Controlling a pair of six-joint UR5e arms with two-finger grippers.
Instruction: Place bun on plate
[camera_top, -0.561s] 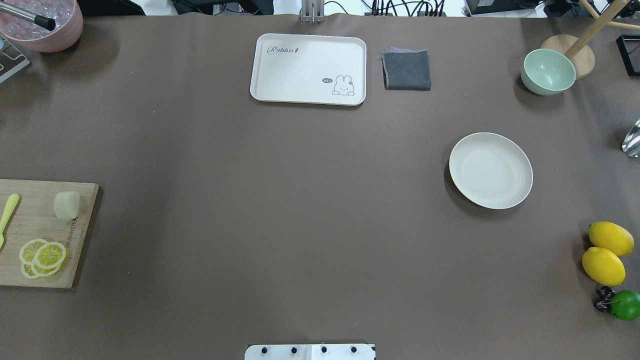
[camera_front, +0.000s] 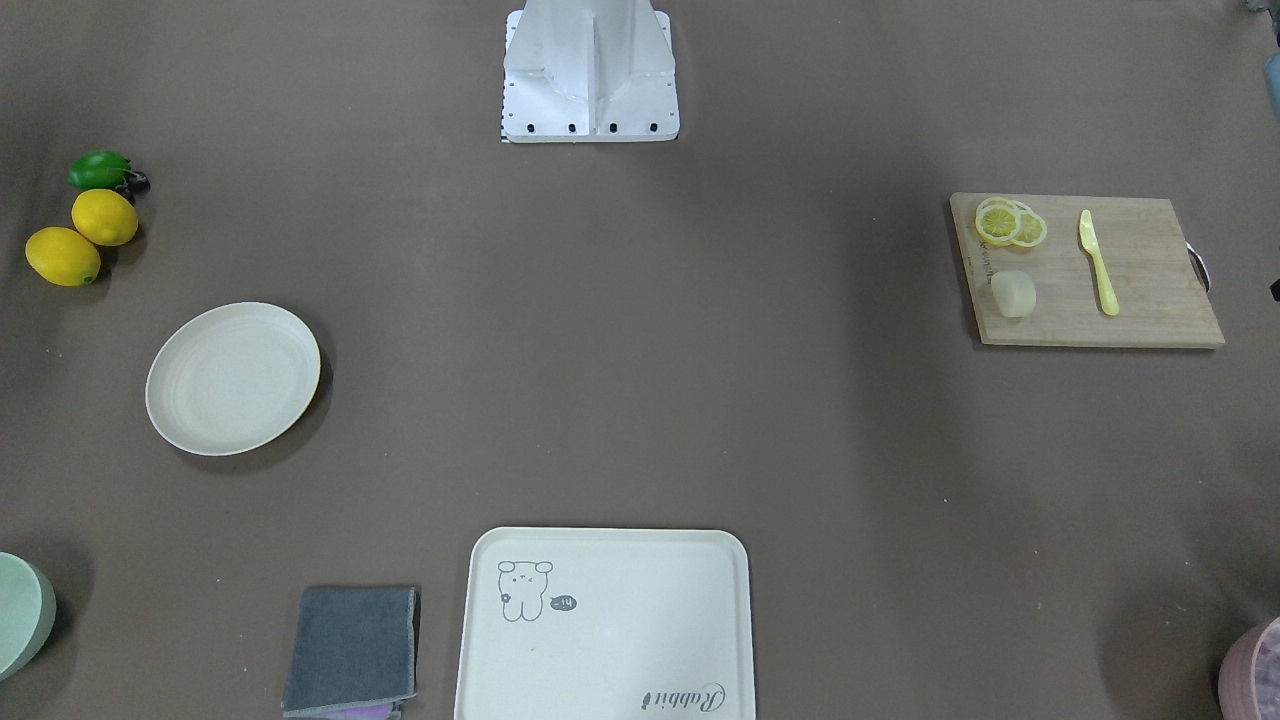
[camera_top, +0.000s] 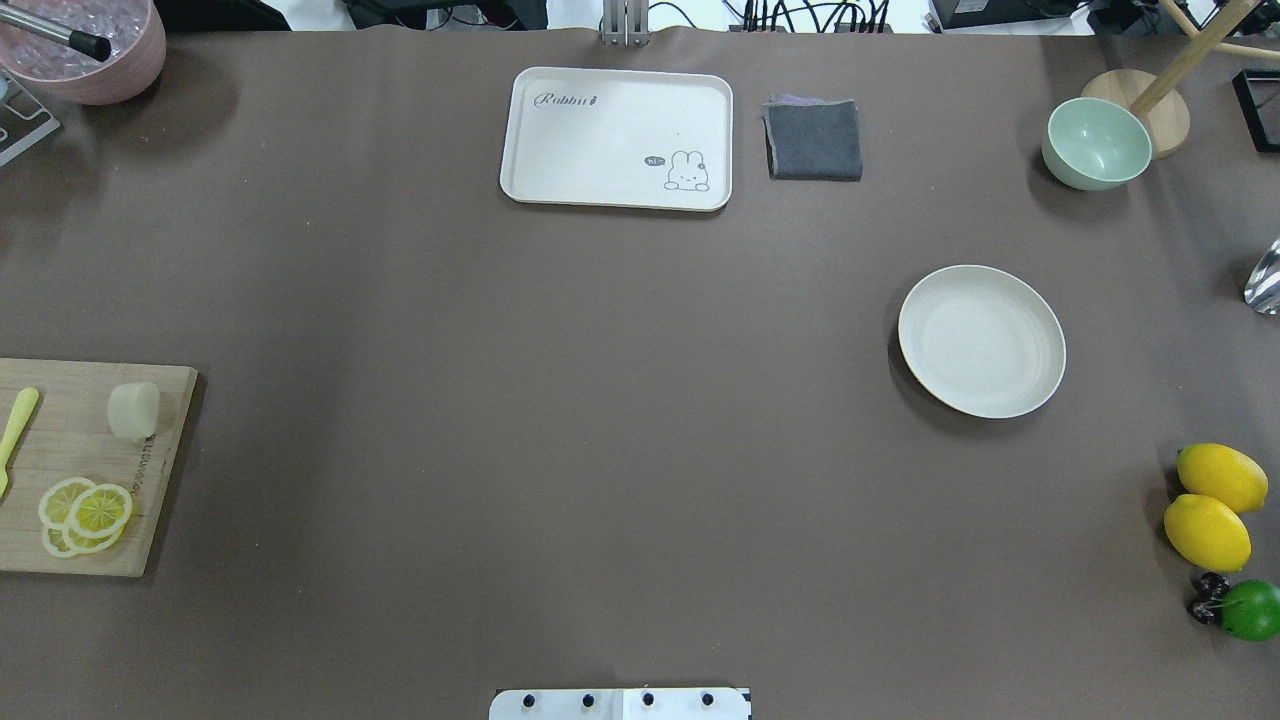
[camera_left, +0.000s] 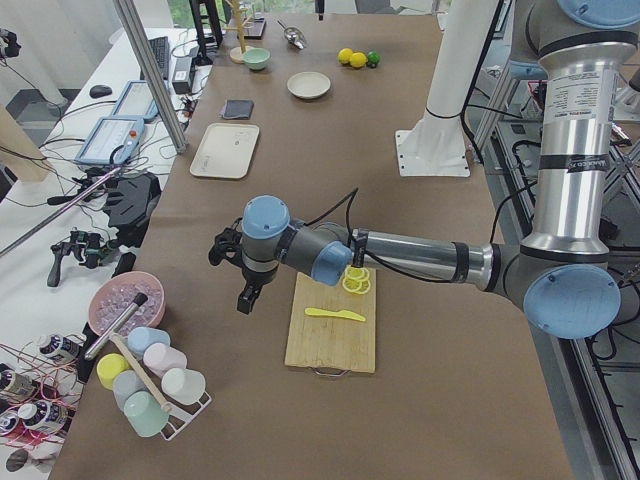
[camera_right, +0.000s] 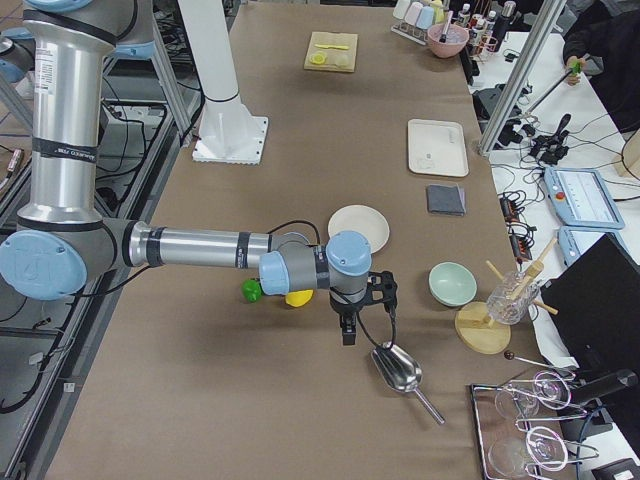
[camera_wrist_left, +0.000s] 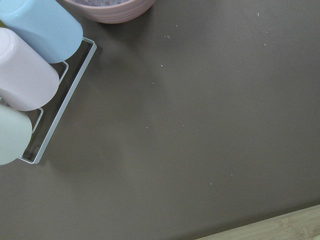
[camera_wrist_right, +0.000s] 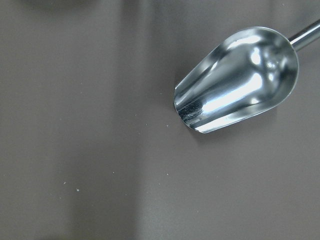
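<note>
- Left pincer (camera_left: 245, 298) hanging over bare table, fingers pointing down. Open or closed: cannot tell.
- Cutting board (camera_left: 330, 345) lying just beside it, toward robot. Cup rack (camera_wrist_left: 30, 75) standing on its other side.
- Bun (camera_top: 133, 411) sitting on board corner near left pincer, not touching it, next to lemon slices (camera_top: 85, 515).
- Right pincer (camera_right: 347, 332) hovering at far table end, just above metal scoop (camera_wrist_right: 240, 77). Grip state: cannot tell.
- Plate (camera_top: 981, 341) lying near right pincer, past lemons (camera_top: 1215, 505), well apart from left pincer and bun.

Robot lab: cables (camera_left: 66, 192), tablets (camera_left: 110, 139), aluminium post (camera_left: 154, 75) beside table (camera_left: 330, 130).
</note>
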